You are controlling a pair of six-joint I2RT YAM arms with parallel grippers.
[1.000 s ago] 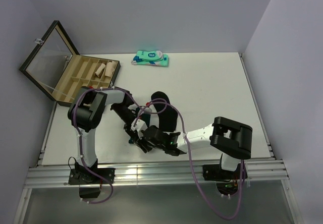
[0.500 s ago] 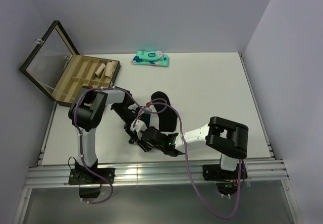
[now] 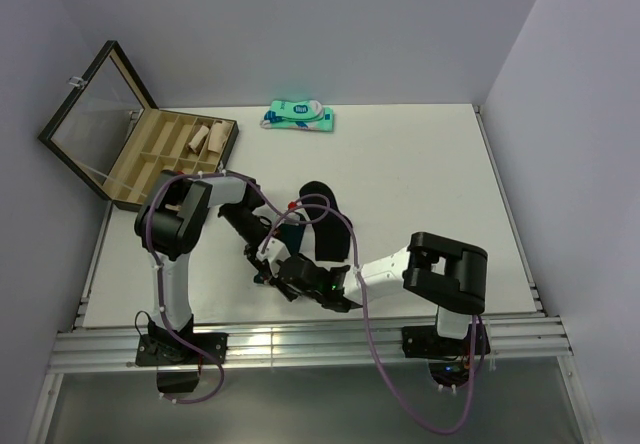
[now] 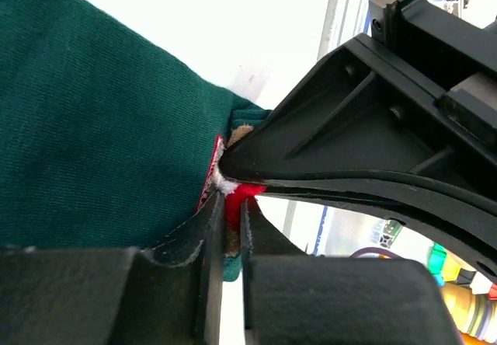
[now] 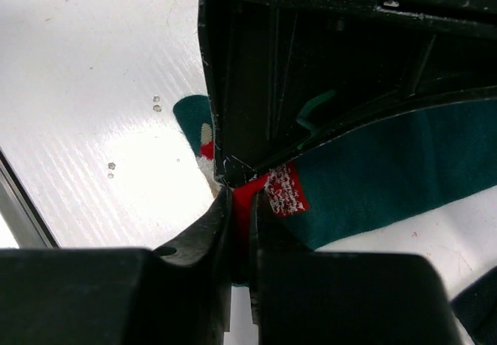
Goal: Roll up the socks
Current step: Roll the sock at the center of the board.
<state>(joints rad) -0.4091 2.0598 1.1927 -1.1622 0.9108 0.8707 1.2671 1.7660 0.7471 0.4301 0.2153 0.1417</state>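
Note:
The dark green sock [image 4: 93, 127] lies on the white table with its red-figured toe end near the front edge; it also shows in the right wrist view [image 5: 388, 174]. The black sock [image 3: 325, 219] lies across the table's middle, partly under the arms. My left gripper [image 4: 231, 205] is shut on the green sock's red toe patch. My right gripper [image 5: 242, 205] is shut on the same red patch from the other side, its fingers touching the left gripper. Both grippers [image 3: 285, 269] meet low over the table in the top view.
An open wooden compartment box [image 3: 175, 149] with beige rolled socks [image 3: 205, 137] stands at the back left. A teal-and-white packaged pair [image 3: 300, 116] lies at the back centre. The table's front rail [image 3: 300, 339] runs just in front of the grippers.
The right arm has swung slightly left, bringing its gripper closer against the left gripper. The left arm and the socks have hardly moved.

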